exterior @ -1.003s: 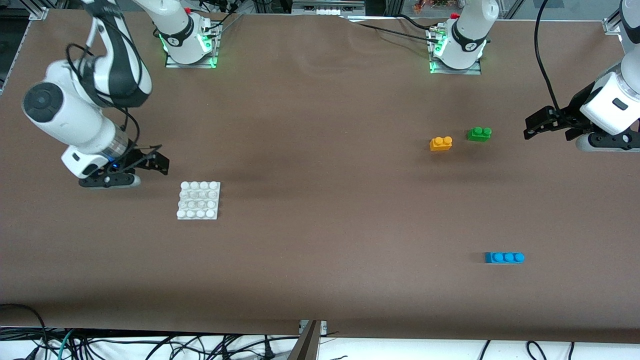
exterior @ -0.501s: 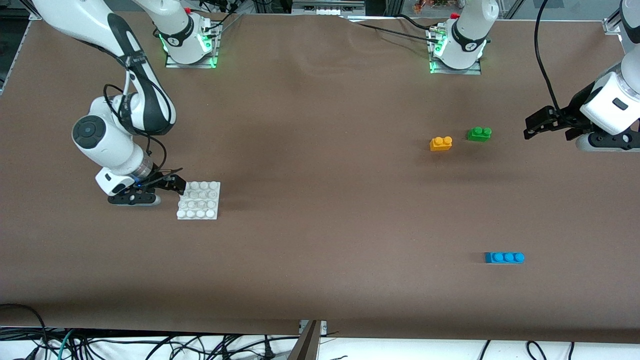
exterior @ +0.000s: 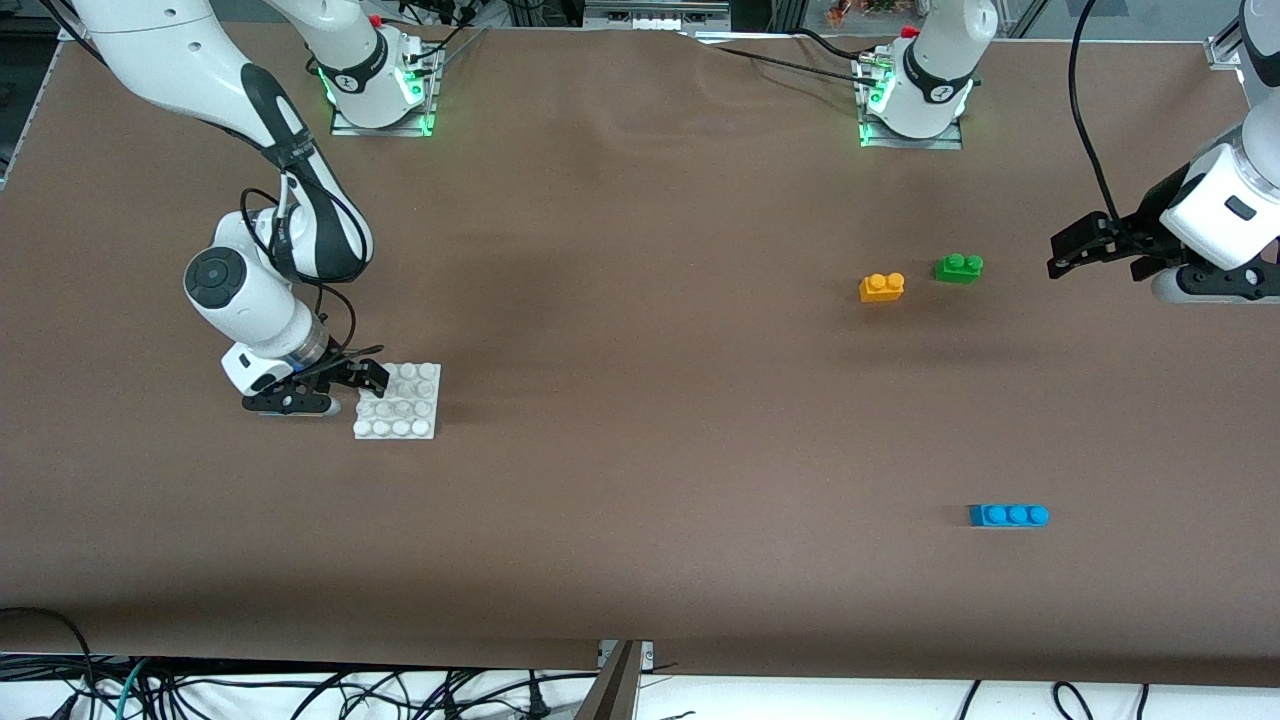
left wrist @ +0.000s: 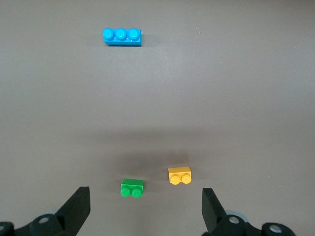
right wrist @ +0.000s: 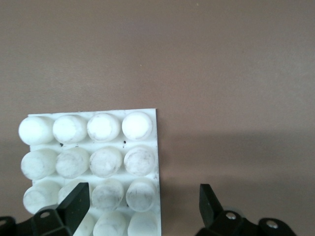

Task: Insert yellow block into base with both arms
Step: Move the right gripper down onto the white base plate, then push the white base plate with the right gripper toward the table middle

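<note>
right gripper [exterior: 365,383] is low at the base [exterior: 398,401], at the edge toward the right arm's end of the bench [exterior: 640,400]. fingers wide, holding nothing; in the right wrist view the base [right wrist: 93,167] sits with one finger [right wrist: 74,204] over its studs and the other off its side edge. looks like it's lining up to pin or grip the base so it won't slide when the block gets pressed in – my read, not a contact i can confirm.

left gripper [exterior: 1095,250] waits over the left arm's end of the bench, fingers wide and empty, pointed at the bricks. from its wrist view the yellow block [left wrist: 179,175] and green brick [left wrist: 132,187] lie between the fingers' line of sight, so it's pre-aimed for the pick.

yellow block [exterior: 882,287] sits untouched on the bench, just beside the green brick [exterior: 958,268] and slightly nearer the camera; well apart from the base. blue brick [exterior: 1009,515] is nearer the camera still – not involved.

risk: green brick is close enough to get clipped on the grasp.
</note>
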You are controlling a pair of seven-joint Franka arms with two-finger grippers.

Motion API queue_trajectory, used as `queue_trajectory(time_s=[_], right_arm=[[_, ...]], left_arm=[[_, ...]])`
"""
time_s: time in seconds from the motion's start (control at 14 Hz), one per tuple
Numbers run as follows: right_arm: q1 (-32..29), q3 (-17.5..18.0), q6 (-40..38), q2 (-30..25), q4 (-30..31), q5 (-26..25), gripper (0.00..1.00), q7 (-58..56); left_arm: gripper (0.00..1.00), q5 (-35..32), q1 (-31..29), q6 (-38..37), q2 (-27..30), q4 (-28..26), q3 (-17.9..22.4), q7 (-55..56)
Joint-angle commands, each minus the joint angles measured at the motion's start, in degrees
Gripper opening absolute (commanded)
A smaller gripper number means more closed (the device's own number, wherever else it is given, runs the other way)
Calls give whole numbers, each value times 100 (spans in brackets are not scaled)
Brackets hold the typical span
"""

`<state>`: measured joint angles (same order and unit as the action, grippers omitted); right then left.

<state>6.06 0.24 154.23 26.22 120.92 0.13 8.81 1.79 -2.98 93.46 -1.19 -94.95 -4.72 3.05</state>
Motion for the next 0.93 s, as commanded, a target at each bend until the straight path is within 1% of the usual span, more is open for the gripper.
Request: queue_trajectory(time_s=[0.0, 0.21, 0.57, 0.64, 0.86], right_arm=[[-34, 73, 186, 58, 55, 31, 99, 139], [-34, 152, 572, 295, 55, 31, 99, 130], [-34, 152, 600, 340, 37, 23, 98, 121], [-34, 152, 591, 340, 37, 23, 98, 95], [-52, 152, 591, 340, 11, 23, 91, 33]], left_arm=[[100, -83, -19, -126, -56, 161, -37, -94], [100, -74, -19, -126, -57, 170, -29, -94], [100, -74, -19, -126, -65, 161, -29, -94], [100, -74, -19, -126, -65, 170, -29, -94], [100, -74, -19, -118, -65, 170, -29, -94]])
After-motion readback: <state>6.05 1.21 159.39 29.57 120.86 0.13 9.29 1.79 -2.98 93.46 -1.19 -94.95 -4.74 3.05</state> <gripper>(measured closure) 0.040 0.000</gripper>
